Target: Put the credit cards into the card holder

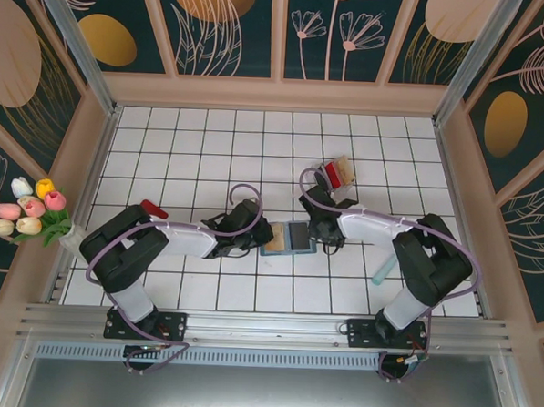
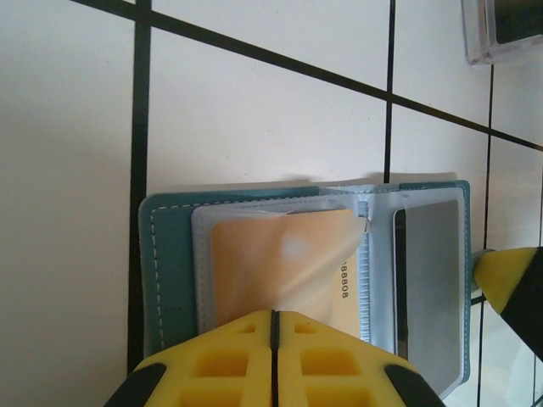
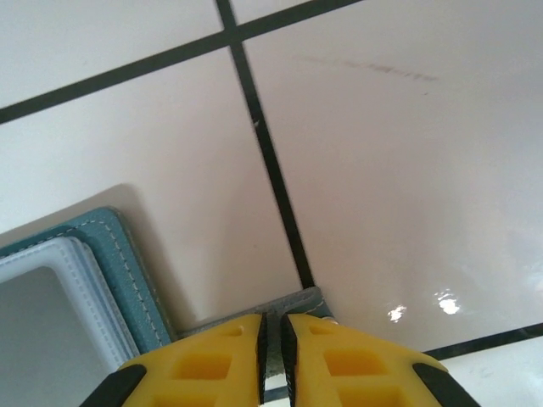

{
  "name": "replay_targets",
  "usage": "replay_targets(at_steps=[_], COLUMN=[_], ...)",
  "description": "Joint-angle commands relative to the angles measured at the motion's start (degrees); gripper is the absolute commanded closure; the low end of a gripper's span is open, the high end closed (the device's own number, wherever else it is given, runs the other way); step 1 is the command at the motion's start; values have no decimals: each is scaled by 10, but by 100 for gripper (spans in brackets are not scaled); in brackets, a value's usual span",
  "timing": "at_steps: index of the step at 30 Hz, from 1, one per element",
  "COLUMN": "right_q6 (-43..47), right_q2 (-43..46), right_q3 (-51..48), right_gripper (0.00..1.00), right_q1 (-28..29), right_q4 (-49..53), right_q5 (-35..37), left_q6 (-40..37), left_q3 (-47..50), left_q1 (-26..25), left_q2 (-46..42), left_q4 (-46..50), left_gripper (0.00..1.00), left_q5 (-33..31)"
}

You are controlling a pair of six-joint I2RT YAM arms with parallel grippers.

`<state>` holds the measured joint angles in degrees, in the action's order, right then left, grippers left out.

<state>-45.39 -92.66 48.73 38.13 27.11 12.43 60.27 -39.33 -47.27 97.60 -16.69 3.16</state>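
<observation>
You are seating a card. The open teal-blue folding card holder (image 2: 165, 271) lies on the white tiled counter (image 1: 193, 145) between both tools. The tan plastic card (image 2: 280, 271) sits partly under the clear left pocket. The left tool (image 2: 273, 343), at the holder's 9 o'clock, is closed with its tips over the middle of the card; I cannot tell whether it is pinching or only pushing. The right tool (image 3: 271, 348), at 3 o'clock, is nipped onto a thin grey strip (image 3: 288, 307) at the holder's rim. A dark card (image 2: 433, 288) fills the right pocket. Next, slide the tan card straight towards 9 o'clock while the right tool steadies the holder. The red card (image 1: 331, 175) stands in the small clear rack (image 2: 501, 38) at 1 o'clock.
</observation>
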Motion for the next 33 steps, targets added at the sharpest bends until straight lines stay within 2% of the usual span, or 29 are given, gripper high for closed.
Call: replay_targets(at_steps=[1, 4, 8, 10, 18, 26, 33], right_q6=[7, 8, 33, 30, 21, 18, 7], right_q2=[1, 1, 18, 21, 73, 52, 53], right_q3=[-27, -27, -44, -40, -25, -51, -43], right_gripper=[82, 82, 81, 81, 72, 74, 76], right_q1=[-29, -34, -38, -37, -52, -65, -64], right_q4=[50, 50, -14, -20, 20, -4, 27], right_q5=[28, 15, -70, -90, -46, -60, -9], left_q6=[-3, -6, -24, -39, -58, -61, -70], left_q3=[21, 19, 8, -1, -11, -17, -29], left_q1=[4, 5, 5, 4, 5, 4, 4], left_q2=[31, 34, 35, 34, 10, 17, 10], left_q4=[81, 79, 70, 65, 68, 51, 61], left_gripper=[91, 91, 89, 89, 84, 82, 80], left_q5=[-18, -16, -3, 10, 9, 29, 27])
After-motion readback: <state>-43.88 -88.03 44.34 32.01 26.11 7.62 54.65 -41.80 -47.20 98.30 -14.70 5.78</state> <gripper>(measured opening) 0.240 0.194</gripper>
